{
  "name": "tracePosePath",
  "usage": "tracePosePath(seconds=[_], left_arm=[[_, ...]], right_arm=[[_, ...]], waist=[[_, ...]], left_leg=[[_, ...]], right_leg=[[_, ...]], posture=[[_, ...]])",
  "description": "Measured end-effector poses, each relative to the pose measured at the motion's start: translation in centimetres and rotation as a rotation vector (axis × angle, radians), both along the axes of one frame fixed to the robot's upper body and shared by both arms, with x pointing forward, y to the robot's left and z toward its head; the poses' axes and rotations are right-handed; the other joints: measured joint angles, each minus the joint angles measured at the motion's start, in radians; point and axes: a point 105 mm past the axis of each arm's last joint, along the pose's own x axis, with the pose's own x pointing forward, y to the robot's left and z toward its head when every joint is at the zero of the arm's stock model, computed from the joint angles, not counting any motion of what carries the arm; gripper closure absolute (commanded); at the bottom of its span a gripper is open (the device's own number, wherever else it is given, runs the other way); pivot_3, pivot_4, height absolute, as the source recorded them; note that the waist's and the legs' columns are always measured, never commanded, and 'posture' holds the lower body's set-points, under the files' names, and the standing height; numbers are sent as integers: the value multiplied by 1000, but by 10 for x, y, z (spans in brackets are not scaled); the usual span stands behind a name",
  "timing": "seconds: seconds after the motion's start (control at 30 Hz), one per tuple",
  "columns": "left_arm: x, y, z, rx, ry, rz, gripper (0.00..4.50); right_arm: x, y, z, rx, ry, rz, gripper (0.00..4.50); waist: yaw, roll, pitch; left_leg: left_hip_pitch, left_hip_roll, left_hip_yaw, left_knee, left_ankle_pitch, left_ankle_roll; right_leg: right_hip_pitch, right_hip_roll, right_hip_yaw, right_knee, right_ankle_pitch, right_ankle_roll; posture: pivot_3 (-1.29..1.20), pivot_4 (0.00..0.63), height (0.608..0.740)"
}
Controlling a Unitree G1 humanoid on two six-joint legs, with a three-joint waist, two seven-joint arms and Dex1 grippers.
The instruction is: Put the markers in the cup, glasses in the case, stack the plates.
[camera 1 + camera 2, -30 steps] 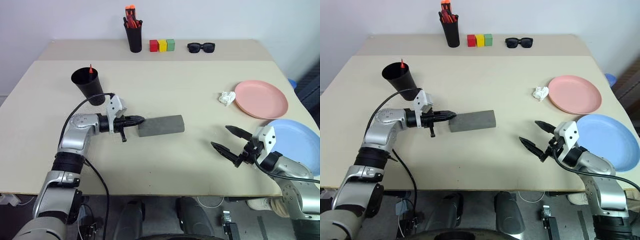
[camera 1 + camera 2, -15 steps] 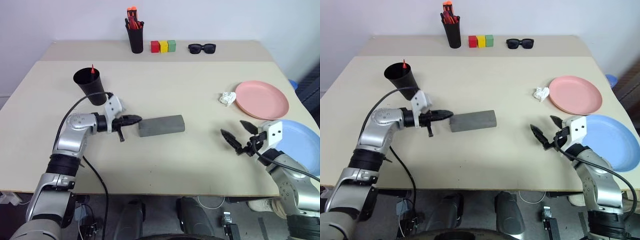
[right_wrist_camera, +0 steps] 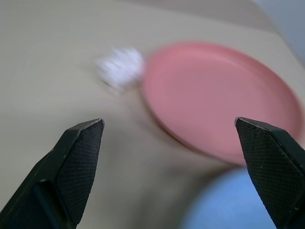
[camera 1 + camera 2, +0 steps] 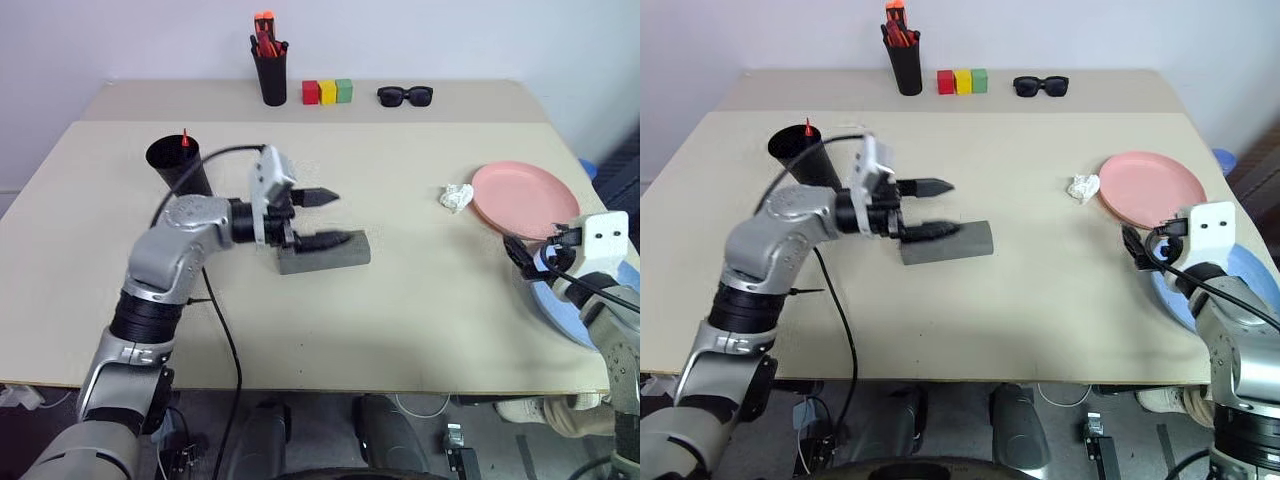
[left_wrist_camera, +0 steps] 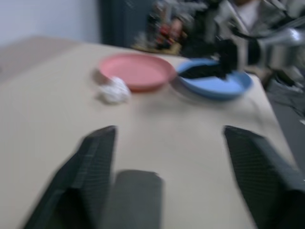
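I see my left hand [image 4: 322,218] spread wide just over the closed grey case [image 4: 330,256] mid-tabletop [image 4: 400,310], holding nothing. My right hand [image 3: 171,167] is spread too, facing the pink plate [image 4: 523,199], with the blue plate [image 5: 214,86] beside it.

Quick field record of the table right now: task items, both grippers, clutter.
left gripper: open, above the case
right gripper: open, facing the pink plate
case: closed, mid-table
cup: red-tipped marker inside
pink plate: flat, right side
blue plate: beside pink plate, not stacked
clutter: pen holder, blocks, sunglasses, crumpled paper
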Motion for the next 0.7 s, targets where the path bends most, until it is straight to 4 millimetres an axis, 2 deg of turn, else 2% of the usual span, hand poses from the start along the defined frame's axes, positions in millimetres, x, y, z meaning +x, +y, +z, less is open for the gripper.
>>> tracePosePath(seconds=[0.13,0.33,0.43,0.67,0.7], left_arm=[[-6,-19,-12,36,-31,-77,21],[0,-25,-29,129,-110,-110,21],[1,-25,-37,169,-143,-132,21],[0,-24,-38,184,-162,-162,21],[0,-24,-38,185,-162,-165,0]], right_arm=[[-16,-10,-19,9,124,-42,0],[-38,1,-38,77,263,-11,0],[-41,5,-41,92,287,3,0],[-42,7,-45,95,303,12,0],[-42,7,-47,92,310,11,500]], waist=[[0,0,0],[-2,0,0],[-1,0,0],[0,0,0],[0,0,0]], left_leg=[[0,0,0,0,0,0],[0,0,0,0,0,0],[0,0,0,0,0,0],[0,0,0,0,0,0],[0,0,0,0,0,0]], right_leg=[[0,0,0,0,0,0],[0,0,1,0,0,0],[0,0,1,-1,0,0],[0,0,1,-1,0,0],[0,0,1,-1,0,0]], posture=[[0,150,740],[0,150,740],[0,150,740],[0,150,740],[0,150,740]])
